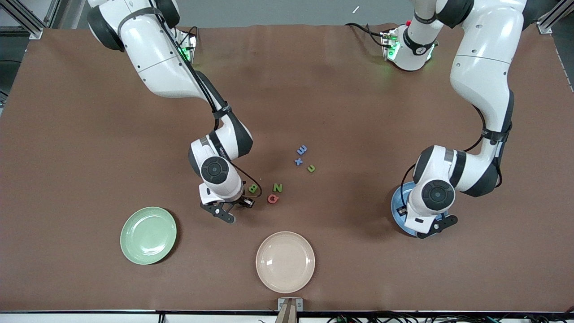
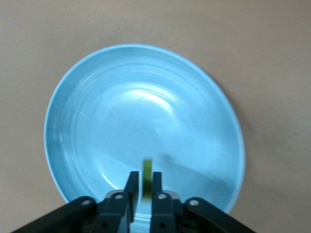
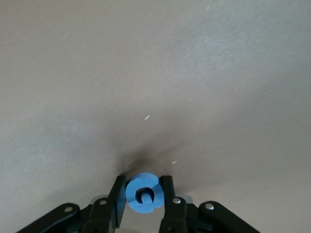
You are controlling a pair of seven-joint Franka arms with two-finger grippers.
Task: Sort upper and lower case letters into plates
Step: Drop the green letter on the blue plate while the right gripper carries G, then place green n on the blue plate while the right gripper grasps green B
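Right fingers (image 3: 142, 195) pinch blue letter (image 3: 142, 193) | left fingers (image 2: 143, 187) pinch green letter (image 2: 146, 175) over blue plate (image 2: 97, 116)

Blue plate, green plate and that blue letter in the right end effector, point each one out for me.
blue plate (image 2: 97, 121), left wrist view, bare inner surface.
green plate (image 1: 148, 235), front view, centre of the dish.
blue letter (image 3: 142, 193), right wrist view, its face between the fingers.

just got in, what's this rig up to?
Sorting foam letters into plates. The left gripper hangs over the blue plate, pinching a green letter. The right gripper is down at the table, its fingers around a blue letter beside the loose letters. The green plate and beige plate hold nothing.
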